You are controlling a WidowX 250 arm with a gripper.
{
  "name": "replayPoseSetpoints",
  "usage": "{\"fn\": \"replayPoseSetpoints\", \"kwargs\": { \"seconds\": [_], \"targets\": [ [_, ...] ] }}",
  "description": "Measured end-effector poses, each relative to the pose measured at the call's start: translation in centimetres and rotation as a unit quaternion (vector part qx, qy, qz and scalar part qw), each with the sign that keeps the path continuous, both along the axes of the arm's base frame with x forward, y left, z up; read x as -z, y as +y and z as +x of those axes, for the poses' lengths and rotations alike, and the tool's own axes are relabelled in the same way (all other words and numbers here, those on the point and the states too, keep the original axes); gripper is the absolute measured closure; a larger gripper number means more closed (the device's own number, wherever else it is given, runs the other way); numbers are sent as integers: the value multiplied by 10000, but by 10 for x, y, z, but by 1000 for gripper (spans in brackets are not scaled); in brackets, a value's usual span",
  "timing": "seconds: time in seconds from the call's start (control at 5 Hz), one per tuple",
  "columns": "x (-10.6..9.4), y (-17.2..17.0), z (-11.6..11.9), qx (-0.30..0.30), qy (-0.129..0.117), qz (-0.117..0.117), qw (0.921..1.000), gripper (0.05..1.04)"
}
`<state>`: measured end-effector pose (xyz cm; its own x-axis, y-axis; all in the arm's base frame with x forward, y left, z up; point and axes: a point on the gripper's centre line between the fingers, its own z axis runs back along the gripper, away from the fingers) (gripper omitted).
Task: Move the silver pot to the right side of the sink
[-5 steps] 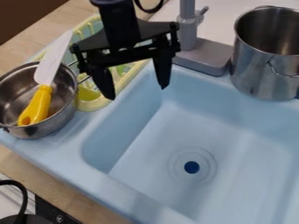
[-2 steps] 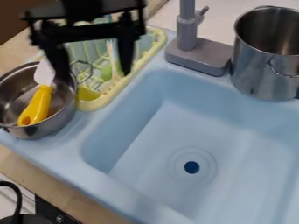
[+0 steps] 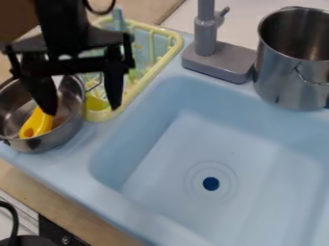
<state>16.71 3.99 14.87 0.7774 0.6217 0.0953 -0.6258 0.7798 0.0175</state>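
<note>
Camera view: silver pot partly behind claw

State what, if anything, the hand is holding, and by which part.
Nothing is held: the hand is open, its fingers apart above the small silver pot and the dish rack, closed on neither.

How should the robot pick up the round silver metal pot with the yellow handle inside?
Probably pinch the silver pot by its thin rim on the side nearest the light-blue basin, from straight above. The open top lets the black gripper put one finger inside, one outside, away from the yellow handle.
</note>
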Motion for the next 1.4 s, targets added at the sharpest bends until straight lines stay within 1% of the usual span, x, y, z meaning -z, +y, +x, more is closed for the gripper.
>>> {"fn": "replayPoseSetpoints", "kwargs": {
  "seconds": [0.2, 0.4, 0.6, 0.8, 1.0, 1.2, 1.4],
  "targets": [
    [3, 3, 4, 99, -161, 43, 9998, 88],
    [8, 6, 6, 109, -200, 58, 9997, 88],
    [15, 4, 8, 219, -332, 0, 9992, 88],
    [23, 4, 7, 246, -484, -153, 9984, 88],
    [25, 4, 9, 258, -551, -165, 9980, 130],
    [29, 7, 8, 27, -441, -119, 9990, 393],
    [30, 6, 8, -56, -434, -203, 9988, 679]
  ]
}}
